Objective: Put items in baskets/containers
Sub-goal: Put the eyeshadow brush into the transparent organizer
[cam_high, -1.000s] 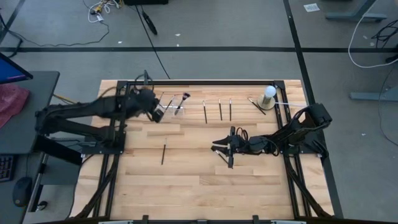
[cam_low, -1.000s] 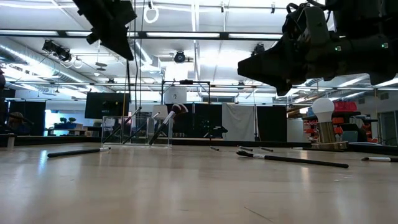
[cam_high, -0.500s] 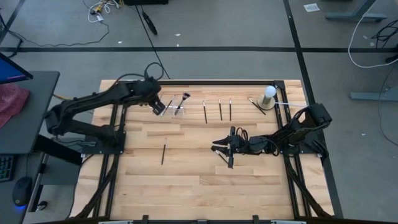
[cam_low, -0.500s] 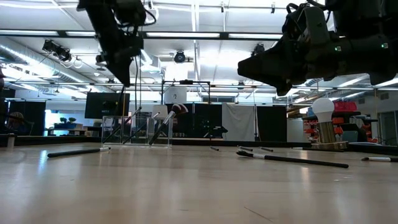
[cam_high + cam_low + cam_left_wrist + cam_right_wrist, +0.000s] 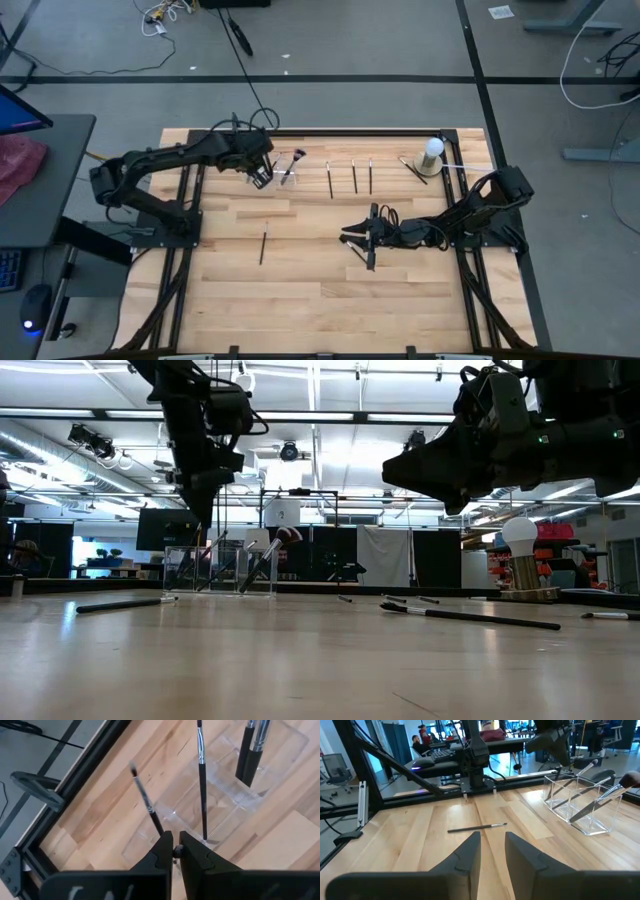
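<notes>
At the far edge of the pale wooden desk (image 5: 300, 300), towards eleven o'clock in the high view, the left gripper (image 5: 262, 172) is held directly above the clear plastic compartmented holder (image 5: 278, 172). Only the left wrist view reveals the grip: its two dark fingers (image 5: 160, 851) are nearly closed on the lower end of a thin dark-handled brush (image 5: 145, 802), which rises tilted over the holder (image 5: 235, 780). In that same view a second slim brush (image 5: 202, 780) is seen standing in one compartment and two thicker dark handles (image 5: 252, 745) in another. From the low view the holder (image 5: 222, 571) is seen side-on with brushes leaning inside it and the left gripper (image 5: 197, 510) hanging just above its rim.

Near the desk's centre, towards three o'clock, the right gripper (image 5: 368, 238) is held above the wood; in the right wrist view its fingers (image 5: 470, 851) are spread apart and nothing is held between them. A loose brush (image 5: 476, 827) is seen lying on the desk beyond them, also visible in the high view (image 5: 263, 248). Three more brushes (image 5: 353, 176) are laid in a row at twelve o'clock. A white round-topped object (image 5: 432, 150) stands at one o'clock.
</notes>
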